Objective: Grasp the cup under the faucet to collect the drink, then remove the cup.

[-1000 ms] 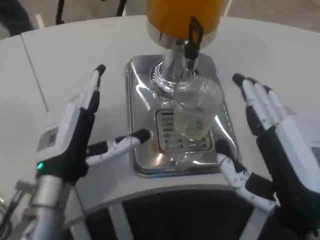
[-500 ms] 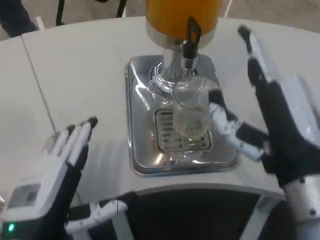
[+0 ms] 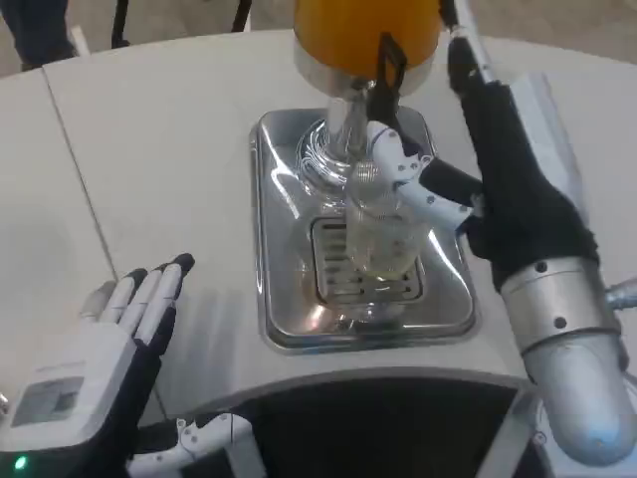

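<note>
Clear cup (image 3: 381, 231) standing on the drip tray (image 3: 289, 299) beneath the faucet (image 3: 382, 70) of the orange dispenser (image 3: 363, 30). Right hand (image 3: 498, 169) released beside it — thumb up by the faucet, no grip closed. Left hand (image 3: 109, 368) released over the desk (image 3: 149, 149). Cup probably thin, light, slippery — best encircled mid-wall.

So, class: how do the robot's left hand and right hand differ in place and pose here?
The right hand is raised beside the cup, thumb reaching to the faucet; the left hand lies low, away from the drip tray. The right hand stands edge-on; the left hand hovers nearly level, fingers spread. Both hold nothing.
</note>
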